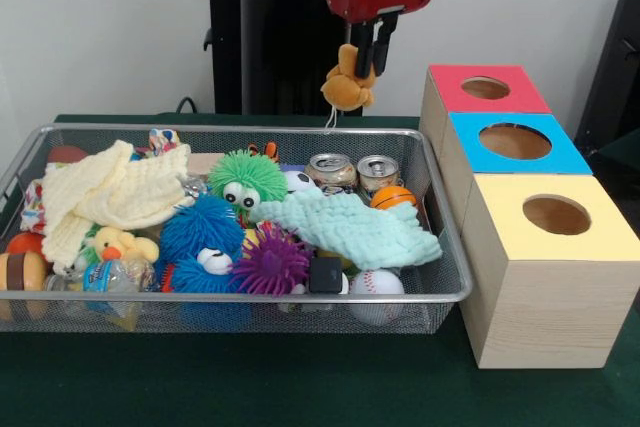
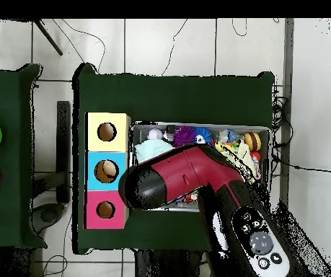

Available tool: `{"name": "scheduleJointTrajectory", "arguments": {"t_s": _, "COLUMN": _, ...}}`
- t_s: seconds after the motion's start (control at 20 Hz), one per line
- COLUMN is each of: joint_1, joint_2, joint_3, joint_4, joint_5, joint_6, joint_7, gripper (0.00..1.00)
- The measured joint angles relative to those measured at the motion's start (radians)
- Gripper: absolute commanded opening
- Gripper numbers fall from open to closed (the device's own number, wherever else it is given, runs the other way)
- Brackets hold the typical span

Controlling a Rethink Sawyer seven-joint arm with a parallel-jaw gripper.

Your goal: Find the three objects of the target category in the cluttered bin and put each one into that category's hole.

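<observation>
Orange plush toy (image 1: 349,84) clenched in gripper (image 1: 372,65) | hangs above bin (image 1: 430,162) — red box's hole (image 1: 485,88) lies just camera-right

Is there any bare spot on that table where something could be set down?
The green cloth in front of the bin lies bare, up to the yellow-faced box. Inside the bin it is crowded: cloths, fuzzy balls and cans.

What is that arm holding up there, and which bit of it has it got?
The gripper holds a small orange-brown plush toy above the bin, pinched at the toy's top; which body part cannot be told.
</observation>
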Motion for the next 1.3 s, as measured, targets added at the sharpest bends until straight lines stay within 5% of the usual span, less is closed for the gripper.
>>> {"name": "scheduleJointTrajectory", "arguments": {"t_s": 1.3, "joint_1": 0.041, "joint_2": -0.097, "joint_3": 0.005, "joint_4": 0.079, "joint_5": 0.085, "joint_6": 0.0, "joint_7": 0.0, "gripper": 0.0}}
